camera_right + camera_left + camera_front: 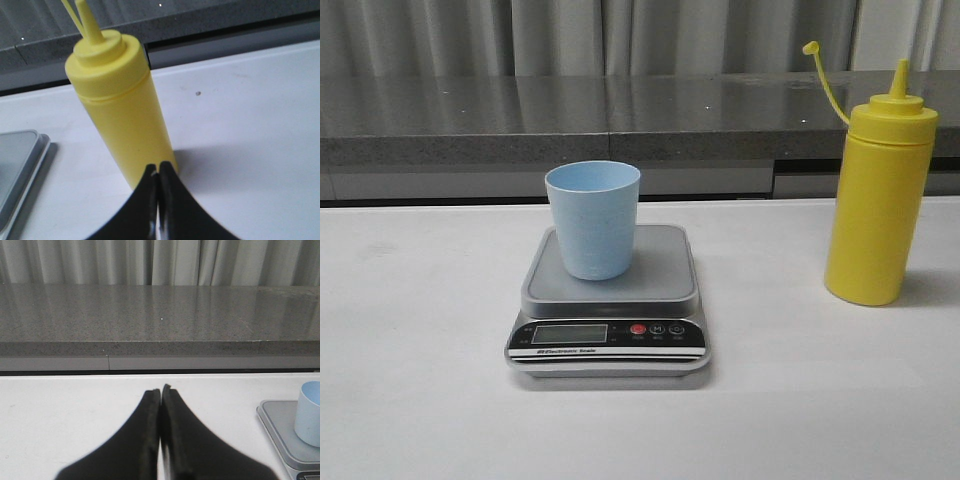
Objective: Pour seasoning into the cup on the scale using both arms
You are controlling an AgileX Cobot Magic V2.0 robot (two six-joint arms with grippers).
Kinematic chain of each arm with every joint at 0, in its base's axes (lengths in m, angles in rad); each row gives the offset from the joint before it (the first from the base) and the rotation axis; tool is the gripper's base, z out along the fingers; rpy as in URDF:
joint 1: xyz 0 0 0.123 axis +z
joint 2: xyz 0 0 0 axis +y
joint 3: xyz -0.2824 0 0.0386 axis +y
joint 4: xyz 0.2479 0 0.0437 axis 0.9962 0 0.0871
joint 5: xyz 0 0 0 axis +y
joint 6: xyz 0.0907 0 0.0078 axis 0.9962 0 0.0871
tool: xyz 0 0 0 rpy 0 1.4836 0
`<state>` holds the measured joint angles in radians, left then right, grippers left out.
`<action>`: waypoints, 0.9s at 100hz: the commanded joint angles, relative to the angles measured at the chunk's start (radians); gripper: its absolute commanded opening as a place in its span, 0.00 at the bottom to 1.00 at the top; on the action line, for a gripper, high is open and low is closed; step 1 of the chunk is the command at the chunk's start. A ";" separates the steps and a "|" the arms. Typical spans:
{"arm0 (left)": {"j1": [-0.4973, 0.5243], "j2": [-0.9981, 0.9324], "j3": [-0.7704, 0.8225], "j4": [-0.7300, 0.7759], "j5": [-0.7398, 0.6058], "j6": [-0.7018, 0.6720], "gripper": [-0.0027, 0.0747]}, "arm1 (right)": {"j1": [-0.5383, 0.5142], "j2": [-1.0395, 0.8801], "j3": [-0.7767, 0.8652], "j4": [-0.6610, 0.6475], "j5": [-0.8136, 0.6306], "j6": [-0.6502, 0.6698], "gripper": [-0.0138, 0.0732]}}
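I find the task at its opening step: nothing has been grasped and nothing poured.

The cup (593,218) stands upright on the platform of the scale (609,305), set toward the platform's left half. I cannot read the scale's display (569,334) from the front view. The seasoning bottle (878,205) stands upright on the table (420,380), well apart from the scale on the robot's right side. Its cap (810,47) is off the nozzle and hangs out on its tether, so the nozzle looks open.

Left gripper (161,390): fingers pressed together, holding nothing, high over the table to the left of the scale, with the cup at the edge of its wrist view.

Right gripper (159,167): fingers pressed together, holding nothing, aimed at the bottle's lower body and close to it. I cannot tell whether the tips touch the bottle.

Neither arm appears in the front view.

My judgement on the next move: the right gripper must spread its fingers wider than the bottle's body before closing around it, then lift it clear. The left gripper, as I read the 2-arm task, should open and take or steady the cup. A closed-finger advance would risk pushing the bottle over.
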<state>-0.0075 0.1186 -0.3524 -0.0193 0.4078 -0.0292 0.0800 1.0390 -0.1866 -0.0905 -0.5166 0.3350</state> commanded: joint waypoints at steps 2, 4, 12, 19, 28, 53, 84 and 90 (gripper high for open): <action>0.003 0.011 -0.028 -0.005 -0.080 -0.009 0.01 | -0.005 -0.116 -0.009 0.004 -0.024 -0.007 0.08; 0.003 0.011 -0.028 -0.005 -0.080 -0.009 0.01 | -0.005 -0.137 -0.007 0.004 -0.015 -0.007 0.08; 0.003 0.011 -0.028 -0.005 -0.080 -0.009 0.01 | -0.005 -0.215 -0.004 0.004 0.037 -0.007 0.08; 0.003 0.011 -0.028 -0.005 -0.080 -0.009 0.01 | -0.005 -0.286 -0.004 0.004 0.094 -0.007 0.08; 0.003 0.011 -0.028 -0.005 -0.080 -0.009 0.01 | -0.005 -0.378 -0.004 0.004 0.168 -0.007 0.08; 0.003 0.011 -0.028 -0.005 -0.080 -0.009 0.01 | -0.005 -0.606 -0.001 -0.002 0.357 -0.007 0.08; 0.003 0.011 -0.028 -0.005 -0.080 -0.009 0.01 | -0.005 -0.750 0.069 -0.003 0.350 -0.007 0.08; 0.003 0.011 -0.028 -0.005 -0.080 -0.009 0.01 | -0.005 -0.764 0.088 -0.003 0.337 -0.007 0.08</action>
<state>-0.0075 0.1186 -0.3524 -0.0193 0.4078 -0.0292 0.0800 0.2878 -0.0960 -0.0863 -0.0840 0.3350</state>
